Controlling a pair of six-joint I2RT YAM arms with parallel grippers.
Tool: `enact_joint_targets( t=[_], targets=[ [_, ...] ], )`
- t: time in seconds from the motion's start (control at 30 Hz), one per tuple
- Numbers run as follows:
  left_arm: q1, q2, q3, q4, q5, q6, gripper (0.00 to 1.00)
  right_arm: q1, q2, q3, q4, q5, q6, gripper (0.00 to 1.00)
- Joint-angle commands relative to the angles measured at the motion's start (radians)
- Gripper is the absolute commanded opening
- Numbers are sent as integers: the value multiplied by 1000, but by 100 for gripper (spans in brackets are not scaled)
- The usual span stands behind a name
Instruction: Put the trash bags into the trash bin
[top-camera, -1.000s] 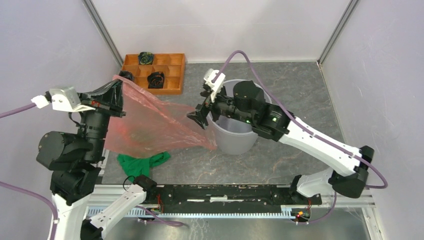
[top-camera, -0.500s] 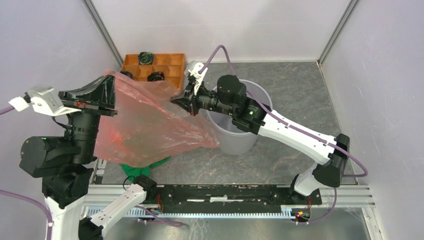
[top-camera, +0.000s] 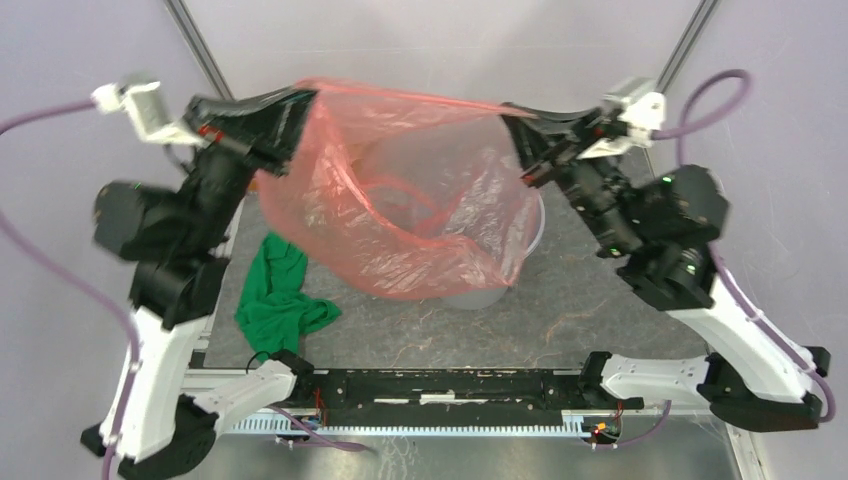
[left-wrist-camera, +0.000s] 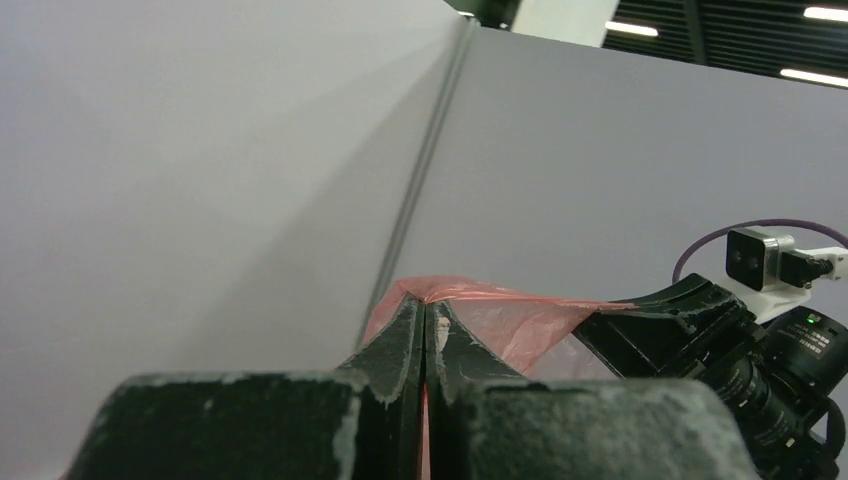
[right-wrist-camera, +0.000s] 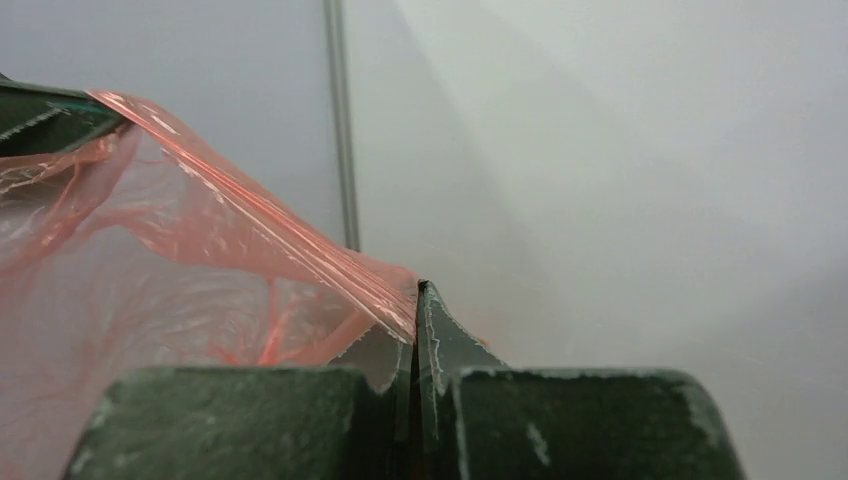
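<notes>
The red-orange trash bag (top-camera: 410, 200) hangs in the air, its mouth stretched wide between both arms. My left gripper (top-camera: 305, 95) is shut on the bag's left rim; in the left wrist view the film (left-wrist-camera: 520, 320) runs out of the closed jaws (left-wrist-camera: 425, 305). My right gripper (top-camera: 508, 110) is shut on the right rim, and the pink film (right-wrist-camera: 250, 240) leaves its closed tips (right-wrist-camera: 415, 295). The pale grey trash bin (top-camera: 480, 297) stands under the bag, mostly hidden by it; only a bit of its wall and rim shows.
A green cloth (top-camera: 280, 290) lies on the grey table left of the bag. The black rail (top-camera: 440, 385) with the arm bases runs along the near edge. Grey walls with metal posts (top-camera: 190, 40) close in the back and sides.
My right gripper closed on the bag's right rim and swung up and to the right. The left gripper rose toward the back. The bag went from hanging at the left to spread over the bin.
</notes>
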Motion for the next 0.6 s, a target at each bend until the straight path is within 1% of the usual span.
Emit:
enact_joint_targets(
  t=[0.0,0.07,0.13,0.23,0.3,0.47,0.57],
  targets=[
    [3,125,79,198,181,-280,2,-12,-76,-24,-71,176,-94,0],
    [2,160,82,245,207,-343,2,-13,-106,-22,-94,193,-110,0],
    [0,170,62,282,204,-376,2,-12,-132,-20,-126,196,-120,0],
    [-11,171,18,304,172,-387,2,-11,-172,-21,-159,203,-137,0],
    [-18,188,10,304,160,-392,2,-12,-198,-31,-149,214,-154,1],
    [-38,276,65,304,175,-407,2,-12,-202,-47,-117,273,-248,0],
    [-39,317,120,292,174,-384,2,-13,-154,-23,-90,361,-349,0]
  ],
)
